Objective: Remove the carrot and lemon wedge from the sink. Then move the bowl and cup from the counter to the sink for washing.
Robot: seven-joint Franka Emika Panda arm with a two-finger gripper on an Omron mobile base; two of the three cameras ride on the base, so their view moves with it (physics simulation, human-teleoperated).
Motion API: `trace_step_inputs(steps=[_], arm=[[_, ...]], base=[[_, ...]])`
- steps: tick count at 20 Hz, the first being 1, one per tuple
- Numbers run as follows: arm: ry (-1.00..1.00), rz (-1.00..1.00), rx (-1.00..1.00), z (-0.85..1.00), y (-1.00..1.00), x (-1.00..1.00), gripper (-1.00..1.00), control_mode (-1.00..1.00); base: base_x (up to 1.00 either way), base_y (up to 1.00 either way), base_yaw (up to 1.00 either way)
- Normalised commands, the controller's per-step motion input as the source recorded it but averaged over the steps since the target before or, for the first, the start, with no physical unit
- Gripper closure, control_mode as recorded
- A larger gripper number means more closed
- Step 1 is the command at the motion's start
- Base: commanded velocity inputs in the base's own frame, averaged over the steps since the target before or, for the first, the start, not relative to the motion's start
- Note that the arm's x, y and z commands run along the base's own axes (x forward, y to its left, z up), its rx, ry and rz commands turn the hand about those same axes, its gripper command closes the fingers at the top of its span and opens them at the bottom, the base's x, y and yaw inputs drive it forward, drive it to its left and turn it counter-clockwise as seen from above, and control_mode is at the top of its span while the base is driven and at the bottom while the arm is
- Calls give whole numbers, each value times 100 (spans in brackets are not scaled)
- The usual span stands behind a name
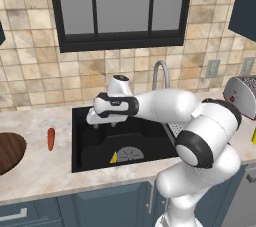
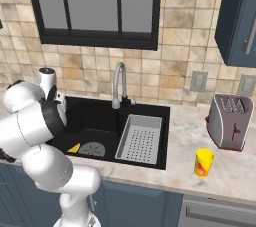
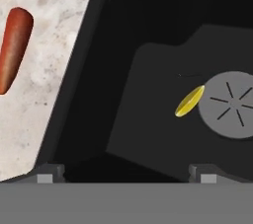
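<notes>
Carrot out on the desk, lemon wedge in the sink

The tool (image 1: 103, 122), fingers apart and empty, hangs over the sink's (image 1: 90, 146) left side; the carrot (image 1: 50, 139) lies on the desk (image 1: 45, 171), the lemon wedge (image 3: 189, 101) touching the drain (image 3: 230, 104).

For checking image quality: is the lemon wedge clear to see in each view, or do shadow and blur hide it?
Left base view: the lemon wedge is a small, sharp yellow spot against the dark sink. Right base view: it shows clearly beside the drain. Hand view: it looks soft-edged but bright, with no glare.
</notes>
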Motion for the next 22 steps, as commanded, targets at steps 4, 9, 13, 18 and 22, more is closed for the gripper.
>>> trace_step_inputs(steps=[4,9,13,18,22], arm=[[0,0,-3,-1,-33,-5,-100,-100],[0,0,-6,-3,-30,-5,-100,-100],[0,0,-10,-6,-26,-4,-100,-100],[1,0,-7,-9,-24,-1,-100,-100],[5,0,-4,-11,-18,0,-100,-100]], base=[[0,0,0],[0,0,0],[0,0,0],[0,0,0],[0,0,0]])
